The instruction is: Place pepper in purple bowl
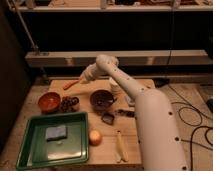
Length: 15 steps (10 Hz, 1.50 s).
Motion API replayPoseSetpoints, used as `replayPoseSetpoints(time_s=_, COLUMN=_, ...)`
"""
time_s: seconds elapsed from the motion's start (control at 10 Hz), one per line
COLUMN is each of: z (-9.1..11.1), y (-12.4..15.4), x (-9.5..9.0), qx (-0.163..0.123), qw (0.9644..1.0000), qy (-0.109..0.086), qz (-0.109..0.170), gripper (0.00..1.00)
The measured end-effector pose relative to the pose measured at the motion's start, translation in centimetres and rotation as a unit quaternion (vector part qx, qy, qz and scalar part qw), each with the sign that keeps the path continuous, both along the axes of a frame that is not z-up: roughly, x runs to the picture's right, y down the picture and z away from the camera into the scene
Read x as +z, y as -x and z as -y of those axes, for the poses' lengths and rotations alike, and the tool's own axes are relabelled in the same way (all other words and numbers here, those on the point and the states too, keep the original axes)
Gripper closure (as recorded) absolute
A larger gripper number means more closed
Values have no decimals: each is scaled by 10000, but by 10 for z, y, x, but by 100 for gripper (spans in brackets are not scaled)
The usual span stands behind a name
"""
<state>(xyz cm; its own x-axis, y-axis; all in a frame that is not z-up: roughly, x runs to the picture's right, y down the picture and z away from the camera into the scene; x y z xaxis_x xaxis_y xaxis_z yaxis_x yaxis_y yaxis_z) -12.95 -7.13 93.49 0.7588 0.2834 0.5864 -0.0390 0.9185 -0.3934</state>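
The pepper [71,84] is slim and red-orange, and sticks out down-left from my gripper [81,79]. The gripper is shut on its right end and holds it above the back left part of the wooden table [105,152]. The purple bowl [102,99] stands on the table, to the right of and nearer than the gripper, with its inside in view. My white arm runs from the lower right up over the table and hides its right side.
An orange-red bowl [49,101] stands at the left, with a dark clump [69,103] beside it. A green tray [35,150] holds a blue sponge [56,132]. An orange fruit [95,136], a pale banana [120,146] and a small dark object [107,118] lie nearer.
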Motion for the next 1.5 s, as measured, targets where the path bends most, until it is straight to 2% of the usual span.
replayPoseSetpoints(time_s=0.4, z=0, y=-73, x=-13, qx=-23, qw=9993, qy=-72, qz=-362, gripper=82)
replayPoseSetpoints(time_s=0.7, z=2, y=-115, x=-26, qx=-102, qw=9972, qy=-230, qz=-701, gripper=82)
replayPoseSetpoints(time_s=1.0, z=-2, y=-143, x=-34, qx=-314, qw=9939, qy=-319, qz=-1004, gripper=82)
replayPoseSetpoints(time_s=1.2, z=-10, y=-168, x=-35, qx=-609, qw=9921, qy=-333, qz=-1047, gripper=82)
replayPoseSetpoints(time_s=1.5, z=-16, y=-185, x=-37, qx=-822, qw=9907, qy=-321, qz=-1035, gripper=82)
